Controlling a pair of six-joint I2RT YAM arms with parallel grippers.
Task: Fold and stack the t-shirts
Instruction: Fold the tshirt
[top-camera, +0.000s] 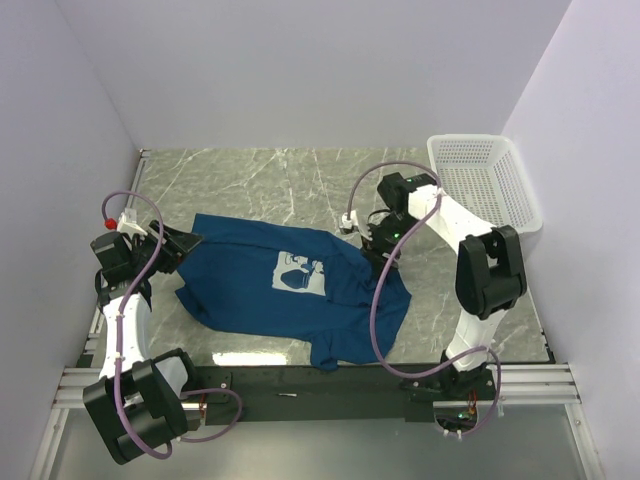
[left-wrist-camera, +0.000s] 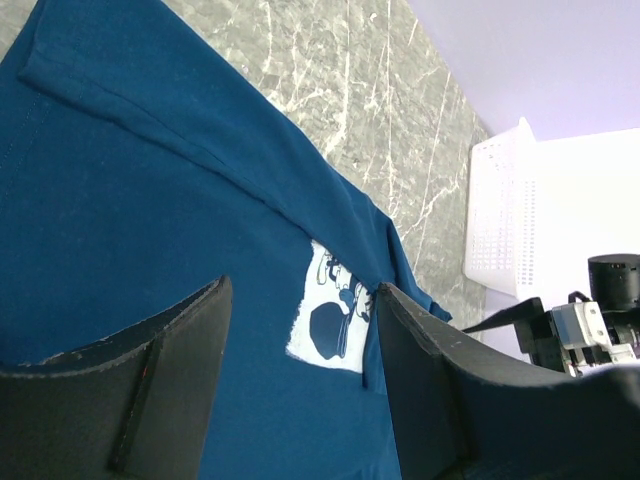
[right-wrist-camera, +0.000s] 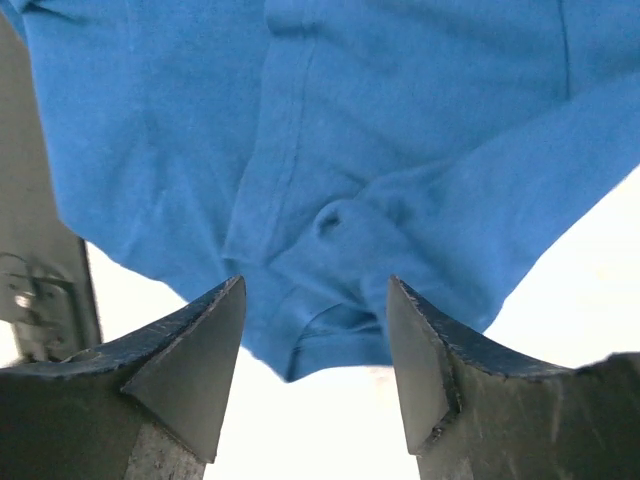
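Dark blue t-shirt (top-camera: 250, 300) lies unfolded and rumpled, print up, mid bench (top-camera: 250, 175). Left claw (left-wrist-camera: 302, 290) gapes over its left end. Right claw (right-wrist-camera: 315, 285) gapes at its right edge, probably just above the cloth, gripping nothing.

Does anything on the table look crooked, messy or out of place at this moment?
Yes, the t-shirt. It lies crooked on the table, not squared to its edges. It is wrinkled, and its near right corner is bunched up at the table's near edge. The basket looks normal.
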